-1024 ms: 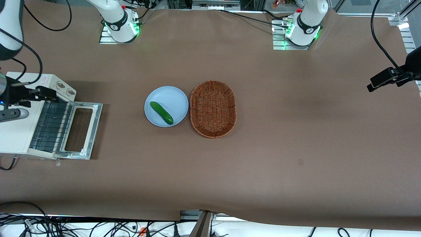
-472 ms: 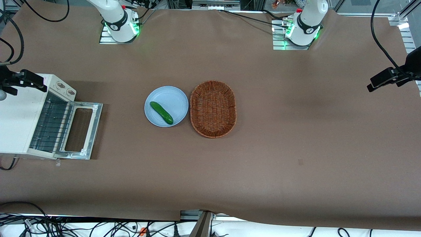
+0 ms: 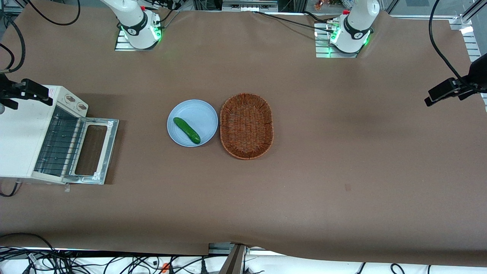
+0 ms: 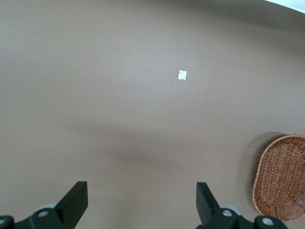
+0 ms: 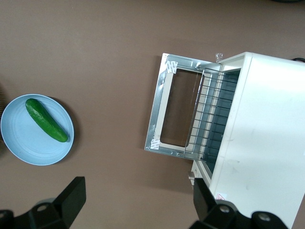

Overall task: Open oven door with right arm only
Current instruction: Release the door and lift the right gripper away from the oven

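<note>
The white toaster oven (image 3: 17,140) stands at the working arm's end of the table. Its oven door (image 3: 93,150) is folded down flat on the table in front of the oven, and the wire rack (image 3: 59,146) inside shows. The right arm's gripper (image 3: 26,95) hangs above the oven's top edge, near the two knobs (image 3: 74,102), at the frame's edge. In the right wrist view the gripper (image 5: 138,202) is wide open and empty, high above the table, looking down on the open door (image 5: 174,112) and the oven (image 5: 259,138).
A light blue plate (image 3: 201,114) with a green cucumber (image 3: 186,130) sits mid-table, also in the right wrist view (image 5: 19,138). A brown wicker basket (image 3: 246,125) lies beside the plate, toward the parked arm's end. Both arm bases (image 3: 139,28) stand farthest from the camera.
The right arm has lifted and drawn back from over the oven's knobs toward the frame's edge. Most of the arm has left the front view. The door stays flat open.
</note>
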Controlling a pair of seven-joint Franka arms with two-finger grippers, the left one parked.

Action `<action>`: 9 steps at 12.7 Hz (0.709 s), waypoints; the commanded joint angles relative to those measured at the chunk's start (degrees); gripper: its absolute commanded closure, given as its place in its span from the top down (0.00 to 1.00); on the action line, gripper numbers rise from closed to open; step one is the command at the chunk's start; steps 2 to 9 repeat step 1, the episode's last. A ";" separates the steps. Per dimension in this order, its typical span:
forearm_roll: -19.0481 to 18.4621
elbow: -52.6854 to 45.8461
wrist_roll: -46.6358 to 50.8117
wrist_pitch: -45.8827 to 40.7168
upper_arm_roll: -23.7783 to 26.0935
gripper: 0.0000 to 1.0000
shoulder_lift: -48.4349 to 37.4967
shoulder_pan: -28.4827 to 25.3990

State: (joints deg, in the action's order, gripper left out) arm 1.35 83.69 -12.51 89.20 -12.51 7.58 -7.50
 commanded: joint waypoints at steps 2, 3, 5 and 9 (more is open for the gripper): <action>0.24 -0.45 0.29 -1.22 0.03 1.00 -0.81 0.11; 0.24 -0.45 0.29 -1.22 0.03 1.00 -0.81 0.11; 0.24 -0.45 0.29 -1.22 0.03 1.00 -0.81 0.11; 0.24 -0.45 0.29 -1.22 0.03 1.00 -0.81 0.11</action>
